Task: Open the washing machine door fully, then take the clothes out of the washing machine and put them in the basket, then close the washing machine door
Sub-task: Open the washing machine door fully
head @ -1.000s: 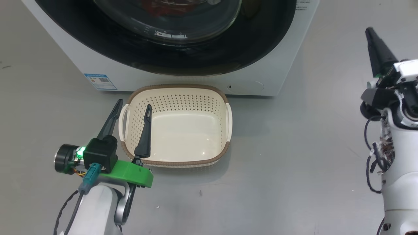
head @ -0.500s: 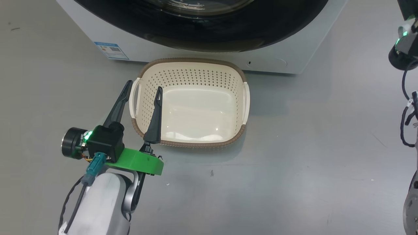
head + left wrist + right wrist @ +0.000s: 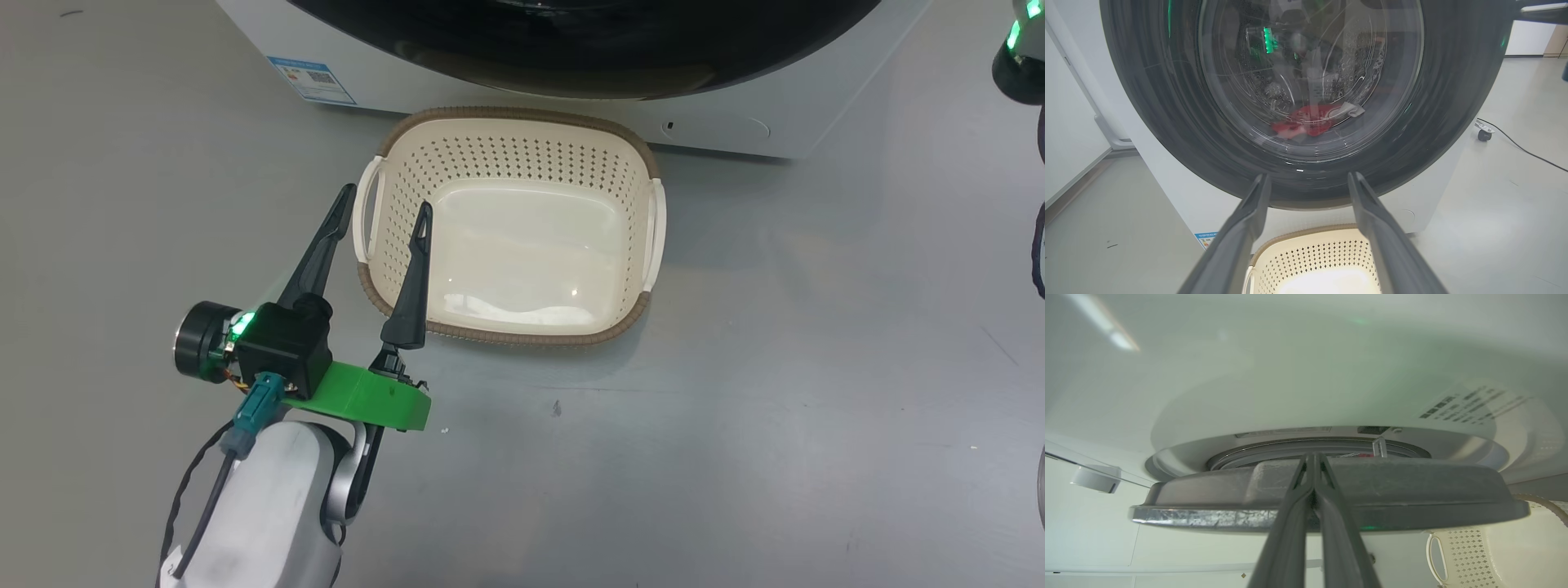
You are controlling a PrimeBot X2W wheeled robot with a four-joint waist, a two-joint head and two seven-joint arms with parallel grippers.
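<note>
Your right end effector point(image 3: 1312, 456), fingers pressed together, has the door point(image 3: 1412, 486) edge dead ahead; left end effector point(image 3: 387, 200), spread empty, straddles basket point(image 3: 522, 112) rim.

Left hand point(image 3: 1308, 176) spread, washing machine door point(image 3: 1147, 102) ahead, clothes point(image 3: 1310, 120) behind glass, basket point(image 3: 1314, 257) below

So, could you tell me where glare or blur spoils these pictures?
Head view: sharp, with a bright glare patch on the basket floor. Left wrist view: the door rim is smeared by blur, green light reflections in its glass. Right wrist view: hazy, and the label print is too soft to read.
</note>
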